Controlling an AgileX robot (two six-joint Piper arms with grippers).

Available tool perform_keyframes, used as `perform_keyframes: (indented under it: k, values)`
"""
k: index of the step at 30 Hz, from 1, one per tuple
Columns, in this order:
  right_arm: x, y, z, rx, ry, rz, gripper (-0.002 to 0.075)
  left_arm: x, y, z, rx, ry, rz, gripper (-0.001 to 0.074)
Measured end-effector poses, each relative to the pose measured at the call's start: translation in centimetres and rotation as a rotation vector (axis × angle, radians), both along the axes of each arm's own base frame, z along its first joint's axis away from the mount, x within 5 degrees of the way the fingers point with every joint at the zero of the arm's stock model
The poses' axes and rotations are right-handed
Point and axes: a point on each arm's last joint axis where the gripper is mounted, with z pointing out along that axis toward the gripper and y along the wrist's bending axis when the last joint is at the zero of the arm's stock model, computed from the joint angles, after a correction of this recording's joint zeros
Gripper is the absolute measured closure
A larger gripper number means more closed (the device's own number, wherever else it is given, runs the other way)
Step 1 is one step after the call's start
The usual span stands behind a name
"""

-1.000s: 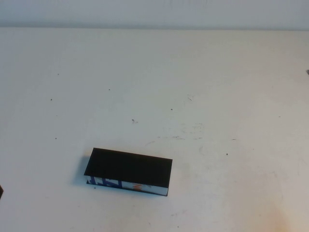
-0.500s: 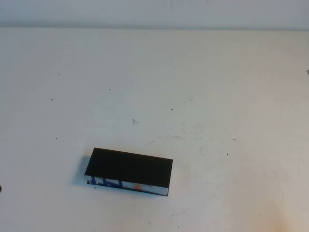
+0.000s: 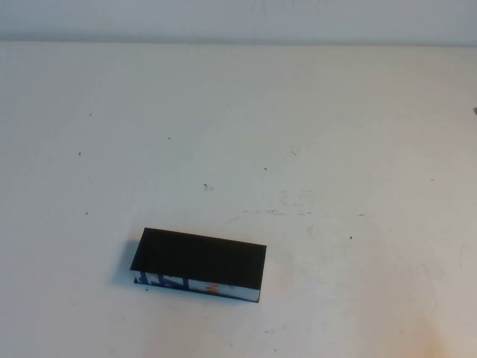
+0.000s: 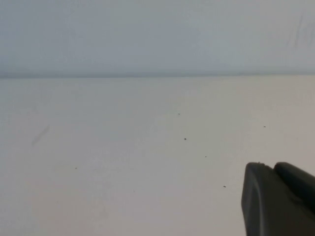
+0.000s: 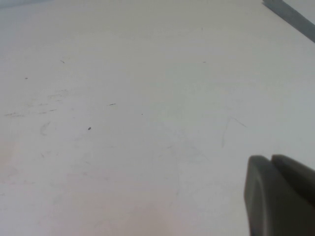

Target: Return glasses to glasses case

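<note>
From the high view, neither arm shows over the table. The glasses case [image 3: 198, 263], a rectangular black box with a flat matte lid lying closed, sits alone on the near-left part of the white, lightly scuffed table [image 3: 335, 134]. Its near side is white, printed with blue and orange marks. The case lies slightly askew, its right end angled nearer the robot. The glasses themselves are nowhere to be seen; whether they lie inside the shut box cannot be told.

Over to the left wrist view: the left gripper [image 4: 275, 199] shows as two dark, smooth, rounded plastic fingers standing side by side with barely a seam between them, drawn together on nothing. It hangs over bare white tabletop speckled with tiny dark dots, a pale wall beyond. No case in this picture.

Now the right wrist view: the right gripper [image 5: 276, 194] looks the same, dark grey fingers pressed together, empty, touching nothing. Beneath it the table surface shows faint scratches and smudges. The case is out of this frame too, so it lies apart from both grippers.
</note>
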Motion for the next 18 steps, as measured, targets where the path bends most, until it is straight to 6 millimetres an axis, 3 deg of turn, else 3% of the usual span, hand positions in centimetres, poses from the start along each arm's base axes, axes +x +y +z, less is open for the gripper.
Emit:
perform_keyframes:
  k: [10,18]
  values:
    - [0.0,0.0,0.0,0.002,0.000,0.000,0.0740,-0.7,0.4,-2.1,0.021,0.210,0.064,0.0736]
    - [0.0,0.0,0.0,0.002,-0.002,0.000,0.0740,-0.8,0.4,-2.1,0.026,0.216,0.068,0.0736]
